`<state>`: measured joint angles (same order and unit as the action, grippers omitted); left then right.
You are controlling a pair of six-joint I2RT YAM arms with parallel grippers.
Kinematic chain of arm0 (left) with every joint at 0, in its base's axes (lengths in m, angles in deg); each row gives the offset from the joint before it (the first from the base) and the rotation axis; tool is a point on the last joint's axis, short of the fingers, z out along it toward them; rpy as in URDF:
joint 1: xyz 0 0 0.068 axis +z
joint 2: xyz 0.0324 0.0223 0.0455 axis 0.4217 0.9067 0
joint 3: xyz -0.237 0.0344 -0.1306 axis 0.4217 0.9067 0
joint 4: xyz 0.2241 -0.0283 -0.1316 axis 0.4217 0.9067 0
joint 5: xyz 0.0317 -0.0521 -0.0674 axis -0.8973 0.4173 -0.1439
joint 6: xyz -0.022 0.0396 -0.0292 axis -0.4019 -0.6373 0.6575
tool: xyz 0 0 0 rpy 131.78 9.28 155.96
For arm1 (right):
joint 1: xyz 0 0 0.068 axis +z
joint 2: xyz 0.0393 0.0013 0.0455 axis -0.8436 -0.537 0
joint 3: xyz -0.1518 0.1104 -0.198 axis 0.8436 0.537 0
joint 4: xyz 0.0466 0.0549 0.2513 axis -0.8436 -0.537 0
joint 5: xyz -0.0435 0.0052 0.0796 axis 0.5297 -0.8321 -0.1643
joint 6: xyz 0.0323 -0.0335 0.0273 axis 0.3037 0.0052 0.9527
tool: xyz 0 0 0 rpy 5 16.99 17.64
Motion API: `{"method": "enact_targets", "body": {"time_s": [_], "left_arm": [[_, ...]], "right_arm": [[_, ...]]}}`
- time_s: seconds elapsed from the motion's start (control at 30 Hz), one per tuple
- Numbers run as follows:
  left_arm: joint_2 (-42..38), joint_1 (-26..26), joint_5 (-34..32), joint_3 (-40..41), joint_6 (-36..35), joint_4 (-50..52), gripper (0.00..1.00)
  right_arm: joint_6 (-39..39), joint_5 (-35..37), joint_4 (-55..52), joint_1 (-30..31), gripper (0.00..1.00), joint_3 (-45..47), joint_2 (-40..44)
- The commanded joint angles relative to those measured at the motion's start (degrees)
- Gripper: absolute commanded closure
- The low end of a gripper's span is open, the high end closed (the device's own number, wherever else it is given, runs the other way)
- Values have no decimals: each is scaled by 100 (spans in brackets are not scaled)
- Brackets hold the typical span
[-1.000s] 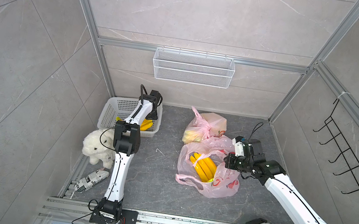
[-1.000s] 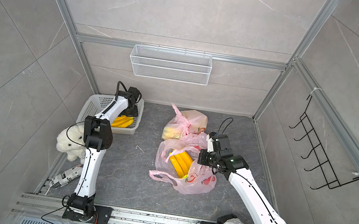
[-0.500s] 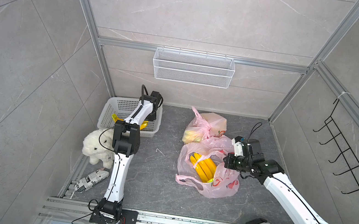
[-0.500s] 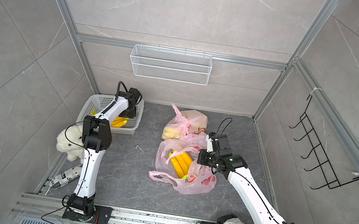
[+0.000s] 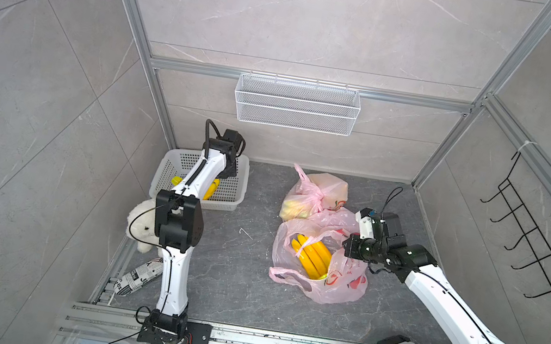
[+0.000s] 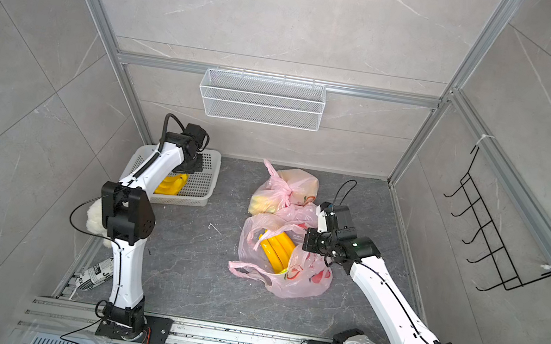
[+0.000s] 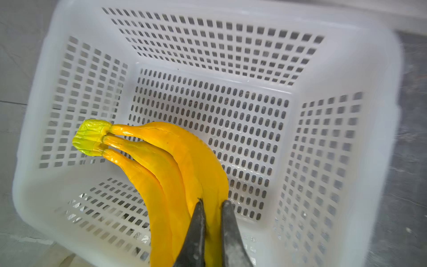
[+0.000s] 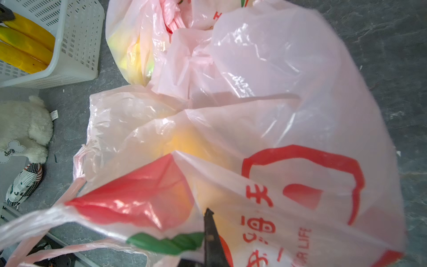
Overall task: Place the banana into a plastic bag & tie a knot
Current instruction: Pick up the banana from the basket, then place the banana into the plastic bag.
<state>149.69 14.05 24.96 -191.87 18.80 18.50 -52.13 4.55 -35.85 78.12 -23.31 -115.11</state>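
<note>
Nearest the aluminium base rail [image 5: 260, 340], the right claw [image 5: 344, 245] is pinched closed on the rim of the open translucent pink plastic bag with red print [image 5: 341, 288]. The bag rests on the grey stone-look tabletop [image 5: 235, 285] with one yellow banana bunch [image 5: 313, 256] already inside. Its part, as I judge it, is simply to hold that rim high and steady so the mouth gapes toward the other arm. Just behind, touching it, sits a second pink bag knotted at the top [image 5: 315, 195].

Farthest back, the left claw [image 7: 213, 203] reaches into the white perforated plastic basket [image 7: 381, 120]. Its jaws are closed to a narrow gap on one banana of the glossy yellow bunch with a green stem cap [image 7: 171, 161]. The step in hand looks like lifting this bunch out. The grip is near the middle and on a single fruit, so the bunch will likely hang and swing: rise straight until the stem clears the basket wall, then carry slowly.

The bunch lies within the basket, its middle part between the left claw's jaws and its stem pointing away from that claw. It is well apart from the right claw and the bag mouth.
</note>
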Motion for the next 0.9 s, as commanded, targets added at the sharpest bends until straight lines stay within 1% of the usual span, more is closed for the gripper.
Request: {"method": "enact_targets", "body": {"time_s": [0.0, 0.17, 0.3, 0.37, 0.5, 0.6, 0.8, 0.87], "left_arm": [[-681, -97, 69, 289, -37, -297, 100], [-1267, -201, 227, 685, -102, -526, 100], [-2084, -623, 314, 937, -339, -818, 100], [-2562, -984, 398, 1072, -517, -986, 100], [-3494, -1902, 271, 1441, -994, -1375, 100], [-3943, -2442, 613, 1704, -1036, -1409, 100], [-4696, -3569, 1053, 2372, -1038, -1607, 100], [-4972, -3936, 1084, 2542, -1062, -1724, 100]], "right_arm": [[32, -64, -53, -10, 100, -212, -67], [32, -85, -66, -6, 100, -292, -91], [32, -101, -97, -1, 100, -400, -115], [32, -92, -130, 5, 100, -473, -120], [14, -86, -176, 9, 100, -614, -171], [11, -86, -185, 73, 100, -726, -253], [32, 100, -383, 165, 100, -1108, -463], [48, 187, -476, 170, 100, -1256, -572]]}}
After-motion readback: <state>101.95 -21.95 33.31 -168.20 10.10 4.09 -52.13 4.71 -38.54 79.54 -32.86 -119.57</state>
